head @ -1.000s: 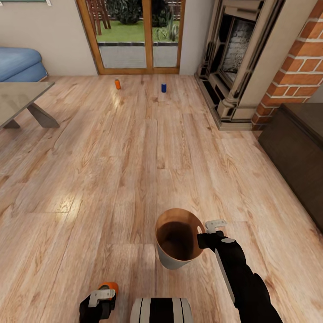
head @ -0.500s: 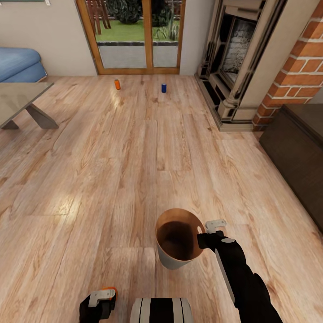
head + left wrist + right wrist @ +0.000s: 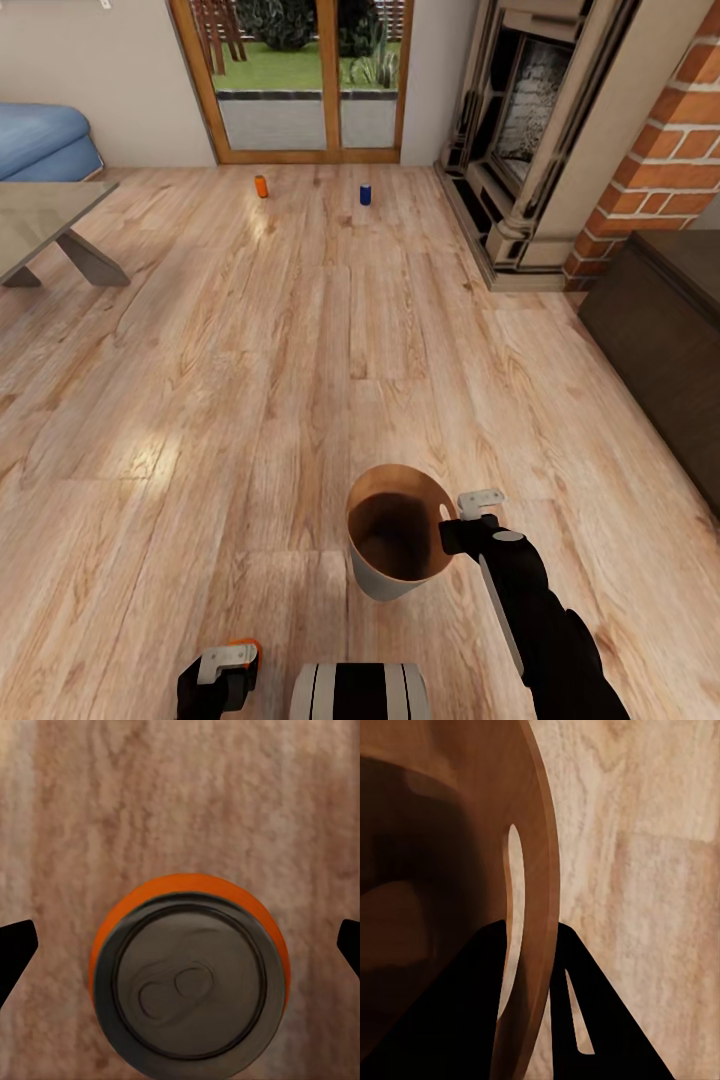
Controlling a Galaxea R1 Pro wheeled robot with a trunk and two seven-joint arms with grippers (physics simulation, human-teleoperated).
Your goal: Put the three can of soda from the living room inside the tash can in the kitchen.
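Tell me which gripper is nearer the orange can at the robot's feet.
Left. The left gripper hangs open right over the near orange can, fingers apart on either side. The right gripper is off to the side, clamped on the trash can rim.

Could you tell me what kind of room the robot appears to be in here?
Most likely a living room: a brick fireplace, a blue sofa beside a low table, and wood-framed glass doors opening onto a garden.

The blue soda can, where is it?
In the head view the blue soda can stands on the wood floor far ahead, before the glass doors, with an orange can to its left and the fireplace to its right.
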